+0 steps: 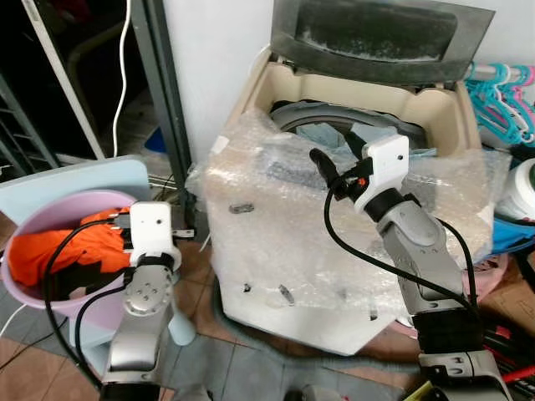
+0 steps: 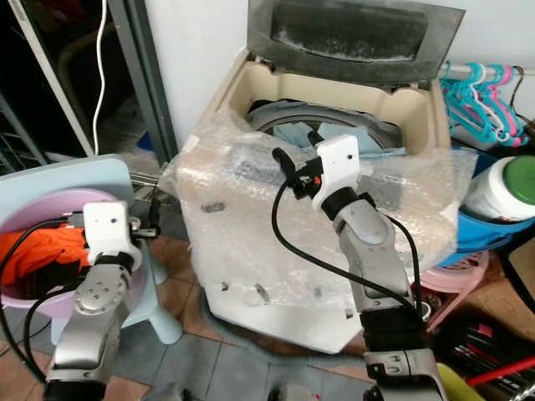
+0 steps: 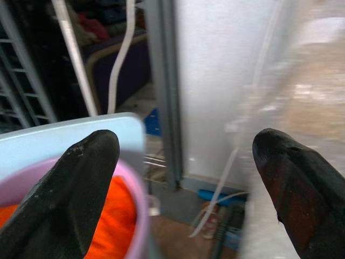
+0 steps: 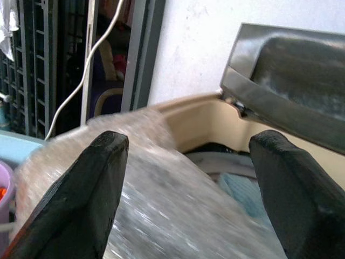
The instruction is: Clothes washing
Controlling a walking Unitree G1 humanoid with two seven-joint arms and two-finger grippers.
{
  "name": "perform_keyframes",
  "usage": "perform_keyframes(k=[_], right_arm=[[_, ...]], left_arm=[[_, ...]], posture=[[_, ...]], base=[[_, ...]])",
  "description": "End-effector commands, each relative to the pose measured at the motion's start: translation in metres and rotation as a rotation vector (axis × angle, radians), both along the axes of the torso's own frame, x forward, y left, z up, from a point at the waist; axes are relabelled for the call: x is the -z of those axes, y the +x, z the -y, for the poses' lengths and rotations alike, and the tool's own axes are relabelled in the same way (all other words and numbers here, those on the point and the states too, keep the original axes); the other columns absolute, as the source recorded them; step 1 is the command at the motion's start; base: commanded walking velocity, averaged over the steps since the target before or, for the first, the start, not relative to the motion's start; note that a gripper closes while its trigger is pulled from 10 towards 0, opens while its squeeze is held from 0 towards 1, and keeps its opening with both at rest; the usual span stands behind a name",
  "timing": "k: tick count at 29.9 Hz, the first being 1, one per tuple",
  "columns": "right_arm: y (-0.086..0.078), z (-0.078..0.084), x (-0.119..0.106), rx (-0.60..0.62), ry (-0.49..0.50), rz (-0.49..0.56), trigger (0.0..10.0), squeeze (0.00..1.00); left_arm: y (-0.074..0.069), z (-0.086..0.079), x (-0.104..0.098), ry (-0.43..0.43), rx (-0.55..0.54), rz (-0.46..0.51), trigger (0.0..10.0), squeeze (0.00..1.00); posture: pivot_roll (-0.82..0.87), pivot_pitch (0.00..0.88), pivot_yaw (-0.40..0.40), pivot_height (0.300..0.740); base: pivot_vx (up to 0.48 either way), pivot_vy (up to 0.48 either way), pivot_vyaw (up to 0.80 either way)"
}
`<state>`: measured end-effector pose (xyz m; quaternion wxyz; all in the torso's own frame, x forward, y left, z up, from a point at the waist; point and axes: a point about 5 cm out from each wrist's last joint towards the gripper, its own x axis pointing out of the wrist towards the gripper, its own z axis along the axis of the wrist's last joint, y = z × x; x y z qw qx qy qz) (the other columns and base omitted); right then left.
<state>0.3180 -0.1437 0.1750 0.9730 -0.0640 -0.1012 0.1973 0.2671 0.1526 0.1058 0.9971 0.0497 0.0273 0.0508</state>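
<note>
We see a top-loading washing machine (image 1: 334, 251) wrapped in bubble wrap (image 1: 276, 217), its lid (image 1: 376, 33) raised and pale blue laundry (image 2: 292, 134) in the drum. Our right pincer (image 4: 186, 183) hovers above the front edge, fingers spread and empty. Our left pincer (image 3: 183, 183), also spread and empty, is over a pink basin (image 1: 50, 309) of orange clothes (image 1: 50, 251) resting on a light blue stool (image 2: 163, 309) beside the machine.
</note>
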Motion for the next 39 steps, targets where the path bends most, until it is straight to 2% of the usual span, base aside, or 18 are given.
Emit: perform_keyframes(k=[1, 13, 14, 15, 18, 20, 24, 32, 39], right_arm=[[-0.002, -0.004, -0.007, 0.014, -0.002, 0.038, 10.0, 1.00], [-0.011, -0.011, 0.000, 0.089, -0.009, 0.028, 10.0, 1.00], [-0.012, -0.012, 0.001, 0.091, -0.009, 0.026, 10.0, 0.93], [-0.014, -0.014, 0.002, 0.090, -0.013, 0.021, 10.0, 0.00], [-0.017, -0.014, 0.002, 0.086, -0.030, 0.027, 10.0, 0.00], [-0.020, -0.011, 0.003, 0.091, -0.016, 0.007, 10.0, 0.00], [-0.021, -0.008, 0.003, 0.089, -0.023, 0.013, 10.0, 0.00], [-0.021, -0.016, -0.002, 0.066, -0.009, 0.023, 10.0, 0.00], [-0.018, -0.012, -0.003, 0.073, -0.014, 0.026, 10.0, 0.00]], left_arm=[[0.001, -0.005, -0.001, 0.012, -0.011, -0.002, 10.0, 0.00], [0.002, -0.006, -0.001, 0.018, -0.025, -0.013, 10.0, 0.00], [0.002, -0.006, -0.001, 0.020, -0.026, -0.014, 10.0, 0.00], [0.003, -0.006, -0.001, 0.023, -0.025, -0.014, 10.0, 0.00], [0.005, -0.008, 0.003, 0.051, -0.053, -0.052, 10.0, 0.00], [0.007, -0.006, -0.002, 0.038, -0.042, -0.006, 10.0, 0.00], [0.008, -0.004, -0.004, 0.032, -0.028, 0.005, 10.0, 0.00], [0.008, -0.002, -0.007, 0.021, -0.009, 0.022, 10.0, 0.00], [0.007, -0.005, -0.003, 0.031, -0.023, 0.004, 10.0, 0.00]], posture=[[-0.04, 0.000, -0.018, 0.740], [-0.03, 0.000, -0.018, 0.740], [-0.04, 0.000, -0.015, 0.740], [-0.04, 0.000, -0.012, 0.740], [-0.04, 0.000, -0.009, 0.740], [-0.05, 0.000, -0.008, 0.740], [-0.05, 0.000, -0.010, 0.740], [-0.05, 0.000, -0.013, 0.740], [-0.05, 0.000, -0.012, 0.740]], base=[[0.000, 0.480, 0.00], [0.000, 0.480, 0.00], [0.000, 0.480, 0.00], [0.000, 0.480, 0.00], [0.000, 0.480, 0.00], [0.000, 0.480, 0.00], [0.000, 0.148, 0.00], [0.000, 0.000, 0.80], [0.000, 0.000, 0.79]])
